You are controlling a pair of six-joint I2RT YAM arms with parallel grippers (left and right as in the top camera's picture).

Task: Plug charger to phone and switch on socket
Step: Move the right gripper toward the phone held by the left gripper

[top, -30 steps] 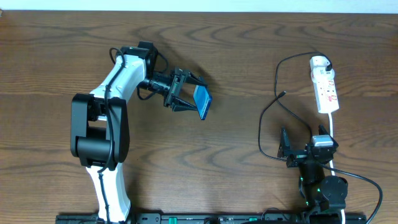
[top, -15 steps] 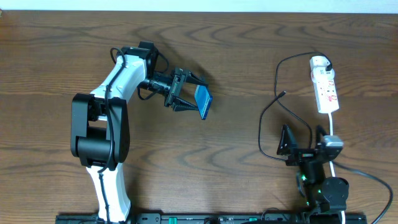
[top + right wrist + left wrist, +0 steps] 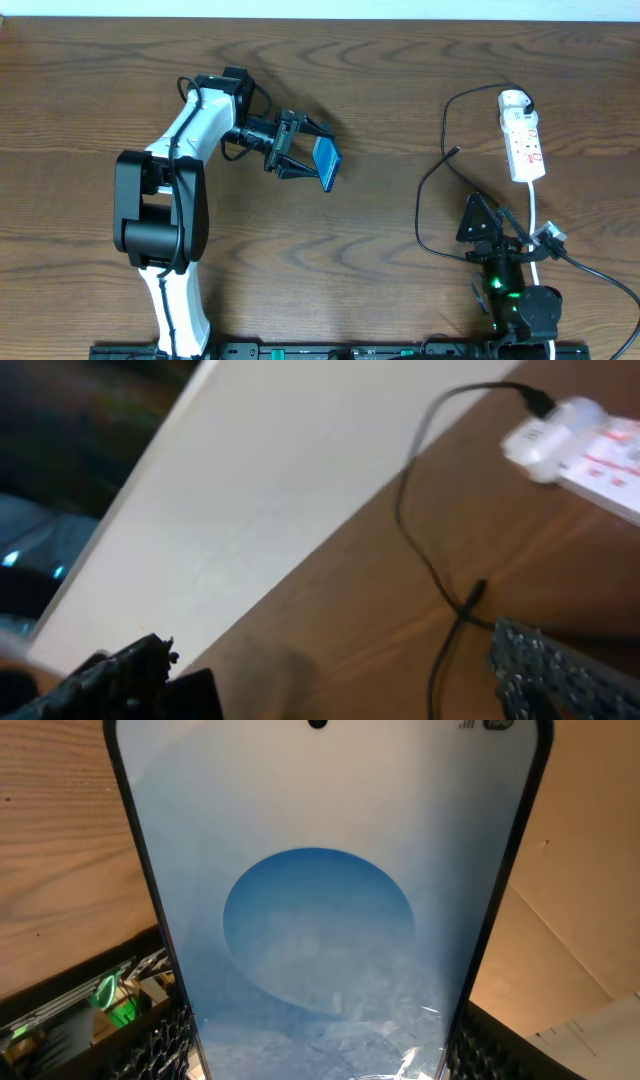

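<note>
**Overhead view.** Shows the left claw point(image 3: 312, 155) clamped on the phone point(image 3: 327, 163), jaws spread part-way across its width, lit blue screen tilted up on edge. Puts the right claw point(image 3: 480, 216) well above the table point(image 3: 330, 270), jaws spread wide and holding nothing. Places the cable point(image 3: 428, 182) in loops just ahead and to the left of that claw, with the connector tip point(image 3: 456, 152) lying free further ahead. Sets the power strip point(image 3: 525, 140) ahead and to the right, well apart from the claw, with the white plug point(image 3: 512, 99) seated at its far end.

**Left wrist view.** Fills nearly the whole frame with the phone, screen toward the camera, pinned by its two long edges between the ribbed pads point(image 3: 165, 1045).

**Right wrist view.** Blurred. Shows the fingers point(image 3: 560, 660) at the lower corners, far apart, with nothing between them. Puts the cable ahead on the table, crossing itself, and the power strip and plug beyond the right-hand finger.
</note>
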